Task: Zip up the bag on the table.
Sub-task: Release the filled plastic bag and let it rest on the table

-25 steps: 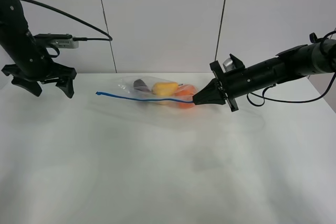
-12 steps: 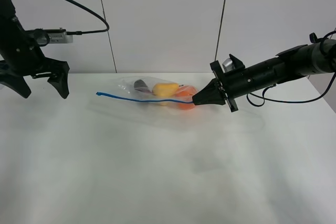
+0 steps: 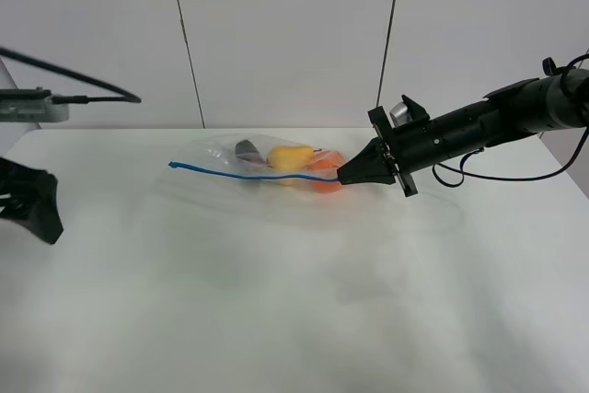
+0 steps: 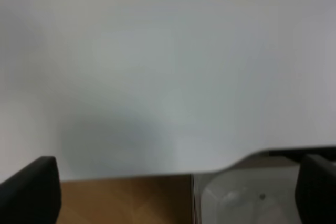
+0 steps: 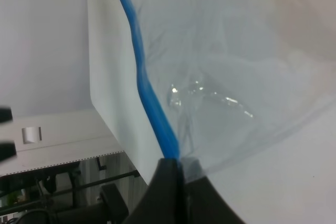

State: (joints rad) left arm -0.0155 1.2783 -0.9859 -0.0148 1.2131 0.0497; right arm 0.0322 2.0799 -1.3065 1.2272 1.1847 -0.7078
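Clear crinkly plastic, the bag (image 3: 230, 156) lies toward the far side of the white table (image 3: 276, 301), with a yellow fruit (image 3: 290, 155) and an orange fruit (image 3: 325, 173) showing through it. Its blue zip strip (image 3: 241, 173) runs along the near edge, and my right pincer (image 3: 344, 178) is clenched on that strip's right end. My left pincer (image 4: 173, 190) hangs spread wide at the table's left edge, well apart from the bag.

The high exterior camera is looking down across the large plain white table (image 3: 276, 319) toward a pale panelled wall (image 3: 285, 34). The left wrist camera is facing the table's edge. The right wrist camera is sitting close to the clear crinkly plastic zip bag (image 5: 236, 51), sharing its thin blue zip strip (image 5: 139, 61) with the high view.
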